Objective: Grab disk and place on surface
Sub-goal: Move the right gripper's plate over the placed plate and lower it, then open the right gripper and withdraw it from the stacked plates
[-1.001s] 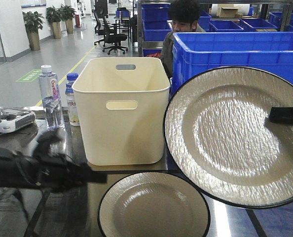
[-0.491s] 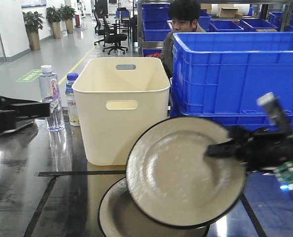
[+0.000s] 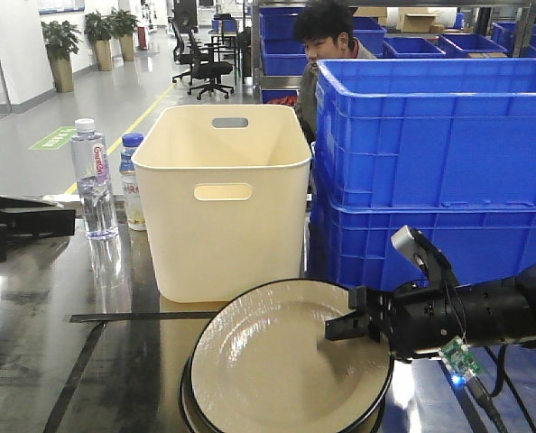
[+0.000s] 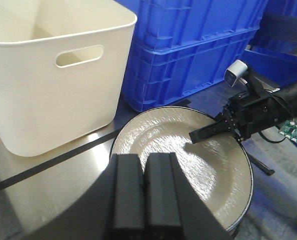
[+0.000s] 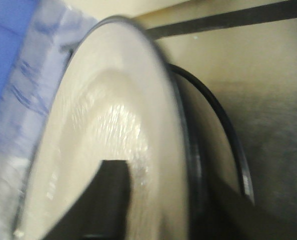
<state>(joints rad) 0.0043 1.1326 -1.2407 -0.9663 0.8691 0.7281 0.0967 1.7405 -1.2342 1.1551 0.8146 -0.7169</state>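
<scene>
the left tool [image 4: 146,192] hangs idle at the left, jaws together and empty, above the worktop [image 3: 115,379]. next right stand two bottles [image 3: 94,178], then the cream bin [image 3: 223,200]. in front of it the disk [image 3: 286,361] tilts low over a second plate [image 3: 189,410], rim clamped by the right tool [image 3: 340,327], with blue crates [image 3: 430,153] behind. the step in hand looks like the placing: next, lower the disk until it rests flat, then part the jaws.
</scene>
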